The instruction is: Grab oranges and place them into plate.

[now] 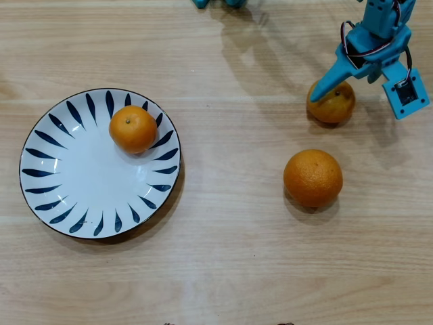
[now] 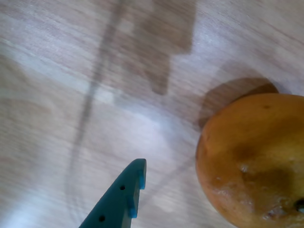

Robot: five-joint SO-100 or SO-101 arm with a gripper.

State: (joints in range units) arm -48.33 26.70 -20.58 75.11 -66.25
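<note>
The white plate (image 1: 61, 183) with blue leaf strokes lies at the left of the overhead view and holds one small orange (image 1: 133, 128) near its upper rim. A second small orange (image 1: 333, 105) lies on the table at the upper right. My blue gripper (image 1: 335, 89) hovers over it, open, with one fingertip just left of the fruit. In the wrist view that finger (image 2: 124, 194) stands apart from the orange (image 2: 251, 161), which fills the lower right; the other finger is out of view. The larger orange (image 1: 312, 178) lies below it on the bare table.
The wooden table (image 1: 230, 271) carries nothing else. The arm's camera block (image 1: 406, 95) hangs right of the gripper, and parts of the arm base (image 1: 216, 3) show at the top edge.
</note>
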